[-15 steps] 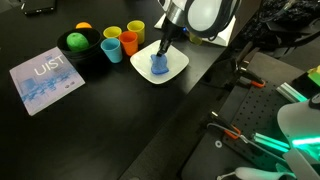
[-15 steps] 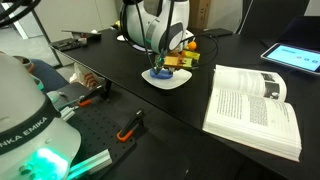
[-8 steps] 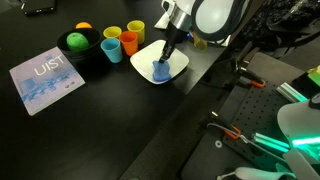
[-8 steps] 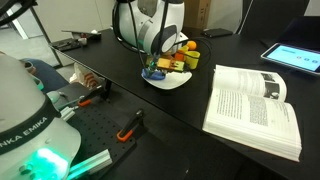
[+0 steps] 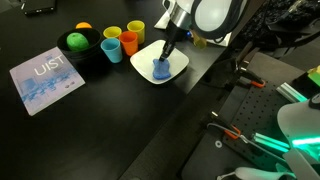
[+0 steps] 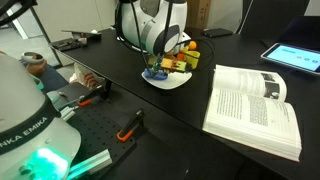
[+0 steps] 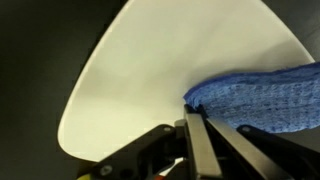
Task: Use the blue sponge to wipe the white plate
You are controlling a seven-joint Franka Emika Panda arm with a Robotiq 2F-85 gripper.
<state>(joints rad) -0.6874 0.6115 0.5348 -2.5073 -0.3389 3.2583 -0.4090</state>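
Well, the black table [image 5: 100,130] fills most of what I see, with the white arm [image 5: 205,15] reaching down over its far side. In an exterior view an open book [image 6: 250,100] lies flat near the table edge. A pale blue booklet [image 5: 45,78] sits well apart from the white plate [image 5: 145,60]. The plate rests flat on the table beside a dark bowl [image 5: 77,48] holding a green fruit, and just beside a cluster of small cups [image 5: 122,40]: yellow, orange and light blue. The blue sponge [image 5: 160,71] lies on the plate, toward its near side in that view. In the wrist view it [image 7: 260,95] presses against the white surface. My claw [image 7: 195,122] is pinched fully together, gripping the sponge's edge.
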